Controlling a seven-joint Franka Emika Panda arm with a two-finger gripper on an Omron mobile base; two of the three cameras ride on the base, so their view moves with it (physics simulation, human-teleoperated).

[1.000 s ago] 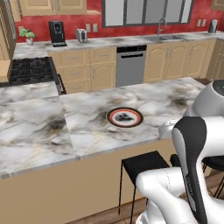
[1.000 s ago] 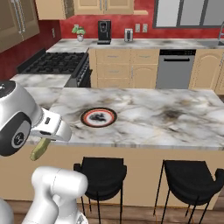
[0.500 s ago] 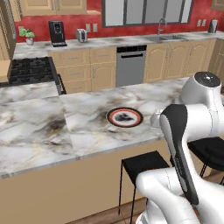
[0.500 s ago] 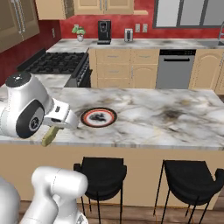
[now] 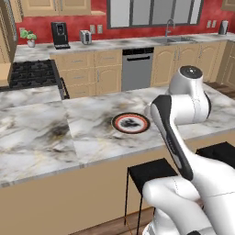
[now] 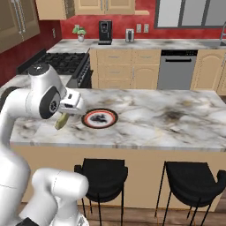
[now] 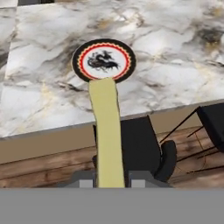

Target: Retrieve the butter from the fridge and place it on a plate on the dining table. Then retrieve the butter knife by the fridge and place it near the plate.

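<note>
The gripper (image 6: 66, 115) is closed on the butter (image 6: 62, 121), a slim olive-yellow stick that hangs tilted below the hand in the right base view. There it is held in the air at the near edge of the bench (image 6: 176, 123), just beside the plate (image 6: 99, 118) but not on it. In the hand view the butter (image 7: 106, 131) runs up from between the fingertips, and its far end overlaps the near rim of the plate (image 7: 103, 60) in the picture; whether it touches the plate cannot be told.

The plate lies flat on the white-grey veined marble top, near the front edge, with a red-orange rim, a dark ring and a pale centre bearing a dark mark. In the left base view the plate (image 5: 131, 123) lies just left of the arm's white forearm, which crosses in front of the bench (image 5: 55, 133).

Two black stools stand under the bench overhang: one stool (image 6: 102, 170) below the plate and a second stool (image 6: 194, 176) further right. Behind the bench runs a counter with a dishwasher (image 6: 178, 69), a black stove (image 6: 62, 64) and a coffee maker (image 6: 105, 32) against the red wall.
</note>
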